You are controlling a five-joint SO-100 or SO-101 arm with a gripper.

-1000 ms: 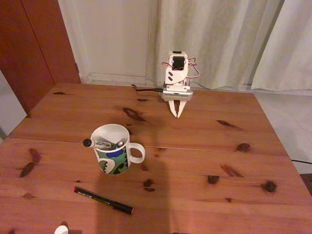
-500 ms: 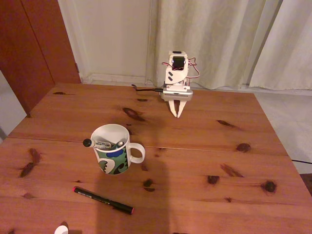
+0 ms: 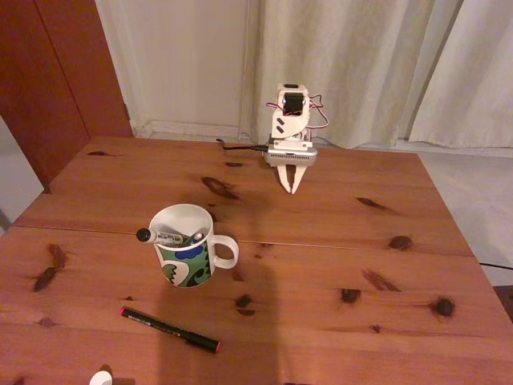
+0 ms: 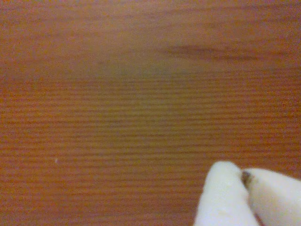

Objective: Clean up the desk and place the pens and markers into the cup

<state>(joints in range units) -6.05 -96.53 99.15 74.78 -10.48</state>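
While the gripper [image 3: 292, 189] rests closed and seemingly empty, the black pen [image 3: 169, 330] awaits transfer into the cup [image 3: 186, 255].

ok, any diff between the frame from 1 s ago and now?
Nothing visibly changed. The arm stays folded at the far edge of the desk, gripper shut and pointing down at the wood. The cup holds the same two sticks, and the black pen lies in the same spot in front of it.
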